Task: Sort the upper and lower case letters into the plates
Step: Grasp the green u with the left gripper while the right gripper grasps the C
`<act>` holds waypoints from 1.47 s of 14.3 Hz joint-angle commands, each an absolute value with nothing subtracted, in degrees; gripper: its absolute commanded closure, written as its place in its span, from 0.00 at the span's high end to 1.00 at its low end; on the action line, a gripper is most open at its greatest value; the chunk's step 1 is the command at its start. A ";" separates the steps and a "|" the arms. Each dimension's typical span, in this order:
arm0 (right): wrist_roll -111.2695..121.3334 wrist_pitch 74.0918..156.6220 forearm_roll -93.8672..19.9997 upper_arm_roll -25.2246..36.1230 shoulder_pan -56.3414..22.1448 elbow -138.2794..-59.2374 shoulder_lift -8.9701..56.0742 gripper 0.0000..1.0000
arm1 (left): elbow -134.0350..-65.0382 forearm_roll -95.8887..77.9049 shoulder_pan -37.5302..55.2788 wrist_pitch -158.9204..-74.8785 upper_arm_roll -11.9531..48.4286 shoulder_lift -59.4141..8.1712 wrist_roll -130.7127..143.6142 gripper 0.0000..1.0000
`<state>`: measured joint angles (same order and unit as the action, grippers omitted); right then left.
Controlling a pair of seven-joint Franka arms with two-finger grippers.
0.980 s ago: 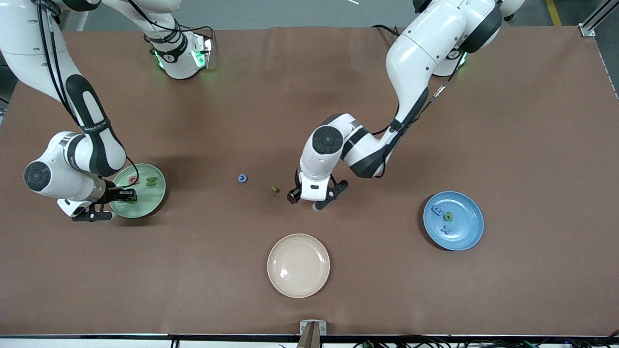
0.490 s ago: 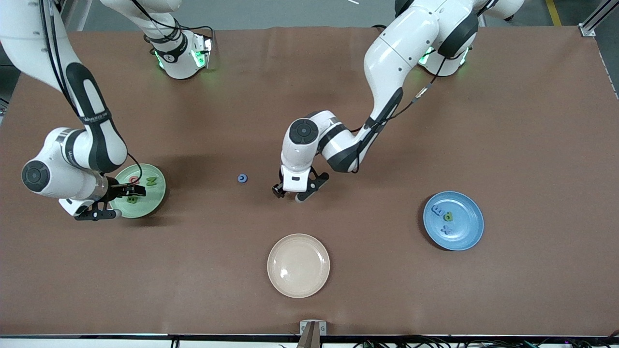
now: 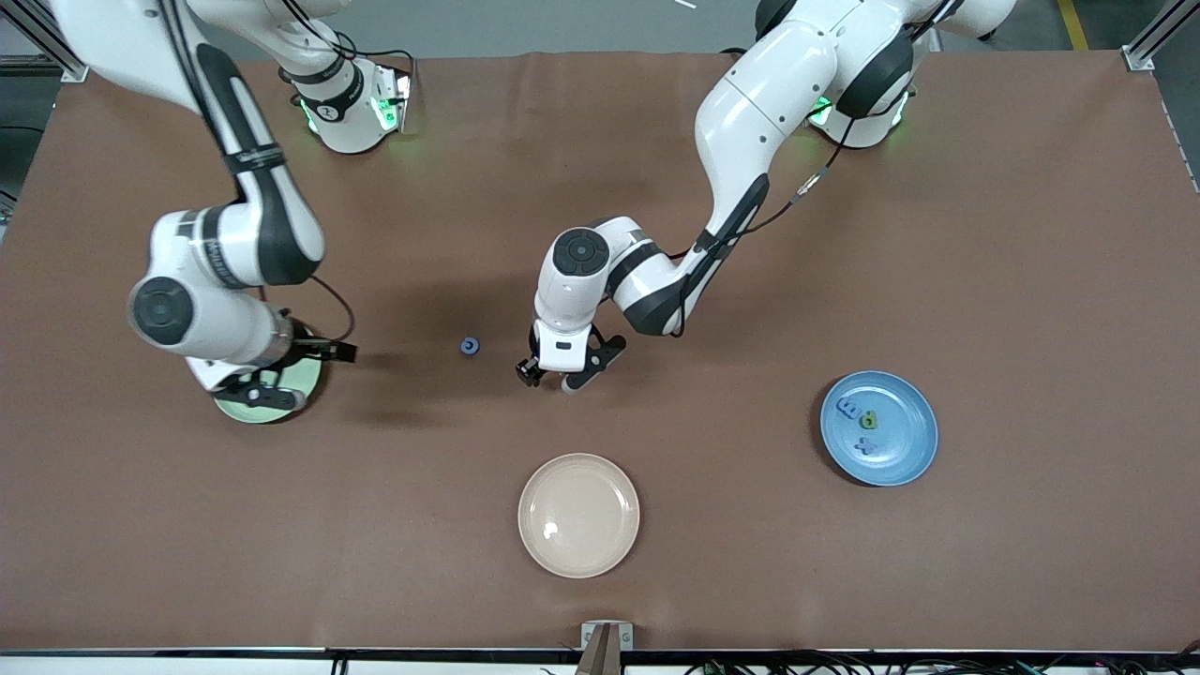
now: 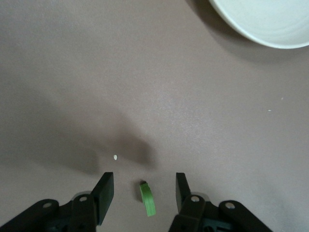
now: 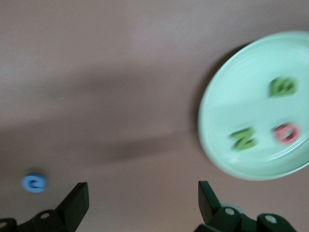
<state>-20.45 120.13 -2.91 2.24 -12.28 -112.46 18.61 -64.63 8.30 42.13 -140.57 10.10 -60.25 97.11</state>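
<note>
My left gripper point(image 3: 536, 368) is open, low over the table, its fingers on either side of a small green letter point(image 4: 147, 198) that lies on the table; it also shows in the left wrist view point(image 4: 144, 186). The arm hides that letter in the front view. A blue letter point(image 3: 470, 346) lies beside it, toward the right arm's end. My right gripper point(image 3: 330, 351) is open and empty point(image 5: 142, 193), in the air over the table beside the mint green plate point(image 3: 281, 412). That plate point(image 5: 231, 96) holds a green B point(image 5: 282, 87), a green N point(image 5: 243, 138) and a pink O point(image 5: 286, 134). The blue plate point(image 3: 914, 441) holds three letters.
A cream plate point(image 3: 578, 515) stands nearer the front camera than the left gripper, and its rim shows in the left wrist view point(image 4: 270, 29). The blue letter also shows in the right wrist view point(image 5: 34, 182).
My right gripper let a green B go into the mint plate, then rose and moved toward the table's middle. My left gripper moved toward the right arm's end, over the green letter.
</note>
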 commanded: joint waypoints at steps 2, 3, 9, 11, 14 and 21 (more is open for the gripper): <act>-35.74 122.68 -4.56 2.72 -20.19 -114.17 18.02 1.00 | -61.52 7.38 44.12 -141.50 8.70 -62.23 98.70 0.54; -37.95 124.61 -5.96 2.72 -21.95 -114.60 18.10 1.00 | -61.52 7.38 44.21 -141.68 8.70 -62.40 98.88 0.54; -47.89 140.79 -8.17 2.72 -28.82 -120.06 22.67 1.00 | -61.44 7.38 44.91 -142.91 8.61 -63.19 99.40 0.45; -48.78 141.33 -8.09 2.64 -29.35 -120.06 24.07 1.00 | -61.35 7.38 44.91 -143.70 8.61 -63.54 99.49 0.45; -48.87 142.55 -8.17 2.64 -29.71 -120.06 25.48 0.95 | -61.35 7.38 45.26 -143.79 8.44 -63.63 99.58 0.42; -48.87 145.02 -8.17 2.64 -30.06 -119.88 27.68 0.72 | -61.61 7.38 45.26 -145.02 8.17 -63.81 99.58 0.23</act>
<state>-48.05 144.07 -7.66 2.11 -29.14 -119.58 27.43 -63.39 8.29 44.20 -143.94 9.43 -62.61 98.75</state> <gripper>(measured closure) 0.198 0.670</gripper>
